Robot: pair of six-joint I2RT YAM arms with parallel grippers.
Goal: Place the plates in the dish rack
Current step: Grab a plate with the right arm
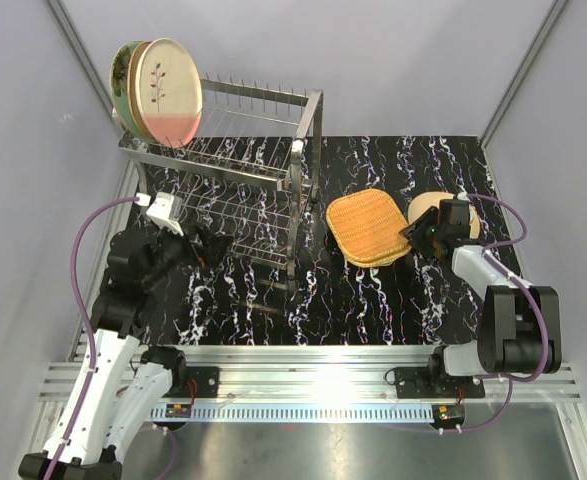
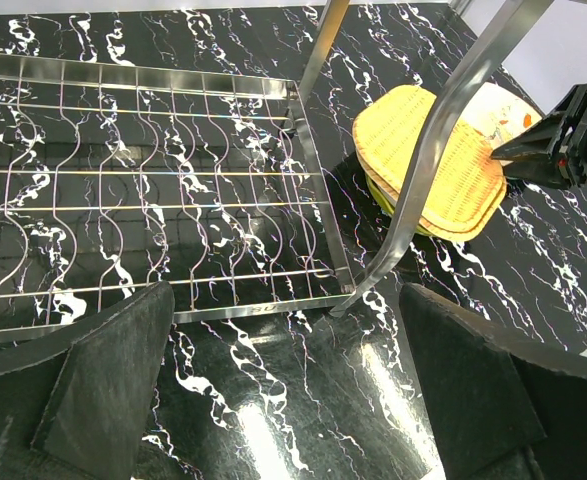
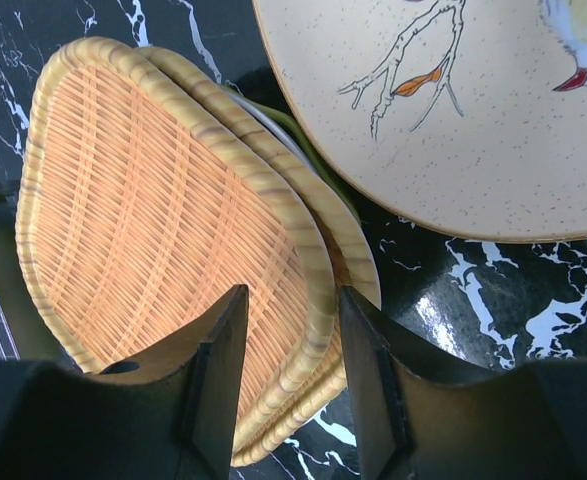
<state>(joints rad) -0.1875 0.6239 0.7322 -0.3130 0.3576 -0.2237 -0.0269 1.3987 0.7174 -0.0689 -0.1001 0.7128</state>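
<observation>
Found three plates (image 1: 163, 90) upright in the dish rack (image 1: 311, 130), upper left. Counted a wicker stack (image 1: 366, 228) and a beige plate (image 1: 422, 206) unloaded, centre right. Noted right gripper (image 3: 293, 305) part-open over the top wicker rim, apparently gripping nothing; left gripper (image 2: 285, 295) wide open, empty.

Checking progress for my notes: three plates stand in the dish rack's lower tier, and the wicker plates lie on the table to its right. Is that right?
Not the lower tier: the three plates stand in the upper tier of the dish rack, as the top external view shows. The wicker plates do lie on the table to its right.
</observation>
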